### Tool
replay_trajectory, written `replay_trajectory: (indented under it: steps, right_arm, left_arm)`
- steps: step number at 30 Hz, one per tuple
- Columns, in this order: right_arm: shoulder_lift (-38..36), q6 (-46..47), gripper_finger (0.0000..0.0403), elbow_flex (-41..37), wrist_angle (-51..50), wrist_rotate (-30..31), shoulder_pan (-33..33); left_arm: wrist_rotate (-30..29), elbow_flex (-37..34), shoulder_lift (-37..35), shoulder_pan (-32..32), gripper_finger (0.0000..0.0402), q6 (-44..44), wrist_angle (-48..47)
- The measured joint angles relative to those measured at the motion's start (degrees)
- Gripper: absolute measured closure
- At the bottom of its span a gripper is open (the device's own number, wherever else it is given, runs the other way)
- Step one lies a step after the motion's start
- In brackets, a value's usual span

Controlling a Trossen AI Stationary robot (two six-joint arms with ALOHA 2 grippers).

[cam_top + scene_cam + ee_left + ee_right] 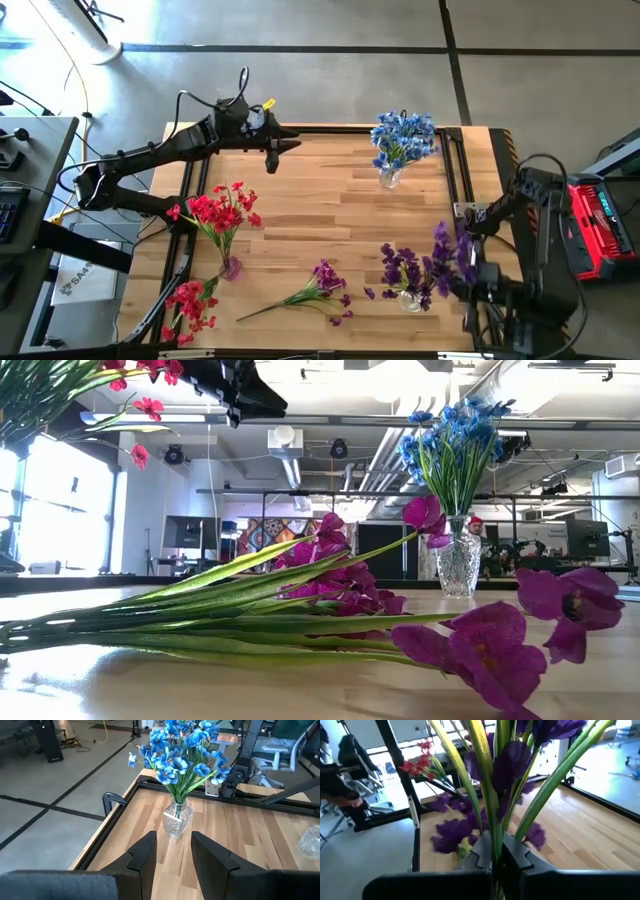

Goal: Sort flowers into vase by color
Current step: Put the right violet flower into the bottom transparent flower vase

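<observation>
The table's (320,205) middle is bare wood, open from left to right. Obstacles ring it: the blue-flower vase (390,177) far right, red-flower vase (231,266) left, purple-flower vase (410,298) near right, and a loose purple spray (310,292) lying, seemingly flat, along the near edge.

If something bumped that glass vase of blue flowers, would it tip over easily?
Probably fairly easily: the glass vase looks small and narrow under a tall, wide bunch of blue flowers, so it seems top-heavy. Being glass, it could likely slide on the smooth wooden table and break if it fell.

Purple flowers (330,595) lying before blue-flower vase (458,560)
</observation>
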Motion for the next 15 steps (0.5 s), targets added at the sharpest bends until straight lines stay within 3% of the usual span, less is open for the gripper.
replay_trajectory:
  steps: [15]
  right_arm:
    - [4.5,0.1,0.0403,0.0,-1.3,0.8,-1.8]
  left_arm:
    - [0.2,0.0,0.0,-0.2,0.0293,-4.1,0.0]
